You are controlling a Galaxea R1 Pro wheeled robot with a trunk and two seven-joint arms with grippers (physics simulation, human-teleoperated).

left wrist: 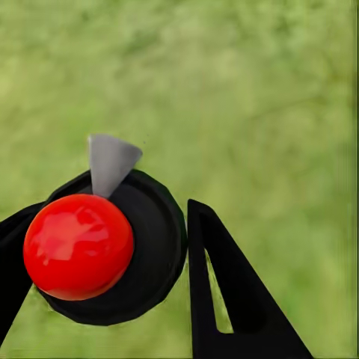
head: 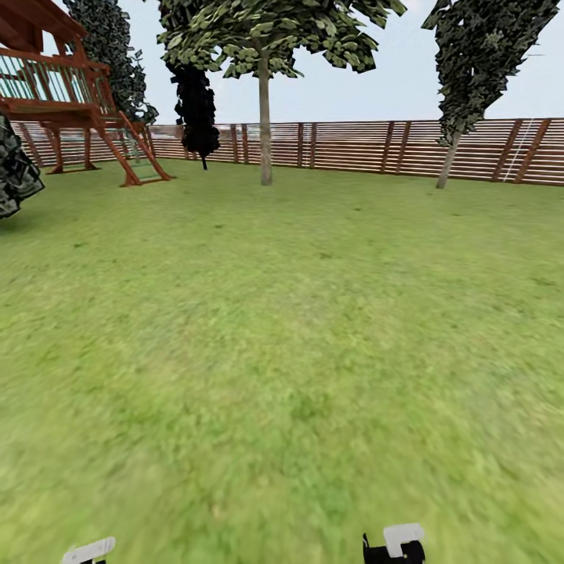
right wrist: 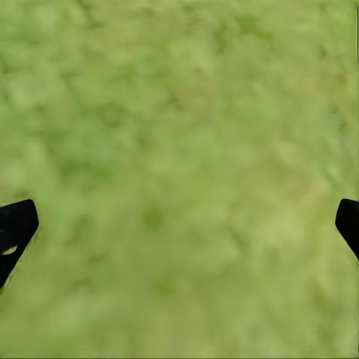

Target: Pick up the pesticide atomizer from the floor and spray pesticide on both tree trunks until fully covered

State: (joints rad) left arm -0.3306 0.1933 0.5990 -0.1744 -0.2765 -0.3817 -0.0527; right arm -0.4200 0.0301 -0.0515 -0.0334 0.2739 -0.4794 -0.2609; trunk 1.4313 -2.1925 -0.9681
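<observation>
Left gripper (left wrist: 112, 254) w/ jaws closed on the pesticide atomizer (left wrist: 112, 243): seen from the left wrist cam it's a black round body w/ a glossy red ball top and a grey cone nozzle (left wrist: 111, 161) sticking out past the rim. One black finger sits on each side of the body, touching it. Can't tell what's inside the atomizer; no label or writing readable on it.

Right gripper (right wrist: 179, 224) has jaws spread wide apart, fingertips just at opposite edges of the right wrist cam, nothing between them but blurred grass.

Head cam: wide green lawn (head: 282, 352) running to a brown slat fence (head: 352, 145) along the far edge. Two trees stand near that fence: one w/ a straight pale trunk (head: 265, 125) approx. mid-fence, a second leaning tree (head: 470, 70) toward the far right corner. A dark narrow tree (head: 196, 102) stands left of the first. Red-brown wooden play structure (head: 70, 94) w/ a ladder at the far left corner. No signs or text anywhere.
</observation>
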